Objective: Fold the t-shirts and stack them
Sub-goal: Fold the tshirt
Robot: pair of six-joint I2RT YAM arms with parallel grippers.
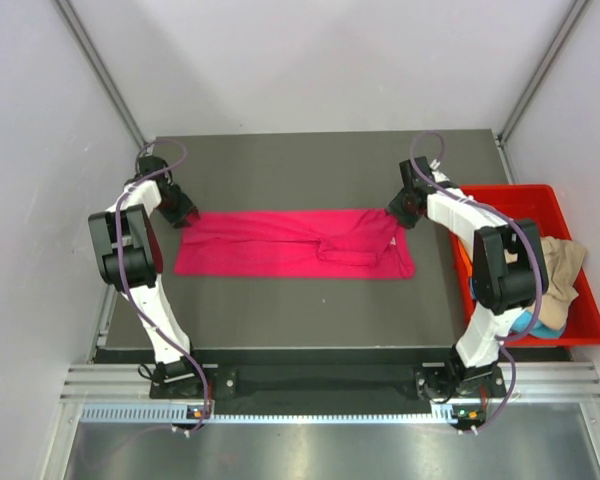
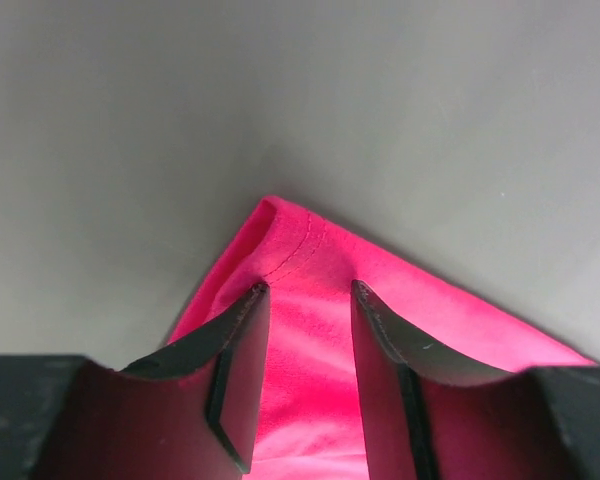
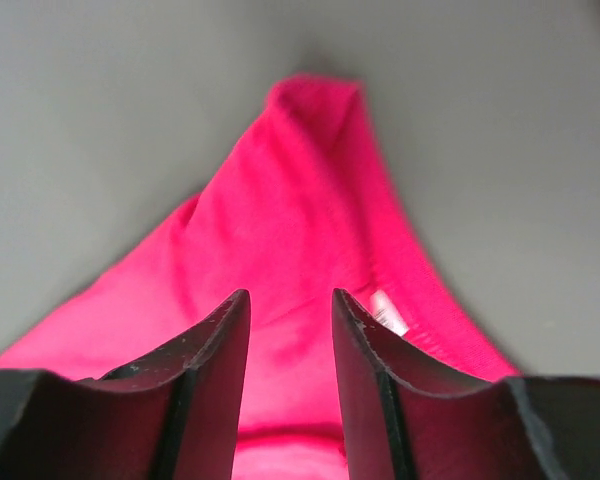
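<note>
- Left gripper [image 1: 185, 217]: one; sits at the far left corner of the pink shirt; fingers [image 2: 235, 340] spread apart, pinching nothing, hemmed cloth corner showing in the gap.
- Magenta-pink t-shirt [image 1: 280, 243]: one; lies flat on the dark table [image 1: 300, 170], folded into a long band running left to right between the two grippers, with a rumpled patch toward its right end.
- Right gripper [image 1: 400, 212]: one; sits at the shirt's far right corner; fingers [image 3: 215, 340] spread apart, gripping nothing, pink cloth beneath and a small white label just right of them.
- Red bin [image 1: 510, 190]: one; stands off the table's right edge.
- Inside the bin: one tan-beige t-shirt [image 1: 563, 262] bunched up, one turquoise-blue t-shirt [image 1: 551, 327] peeking out nearer the front.
</note>
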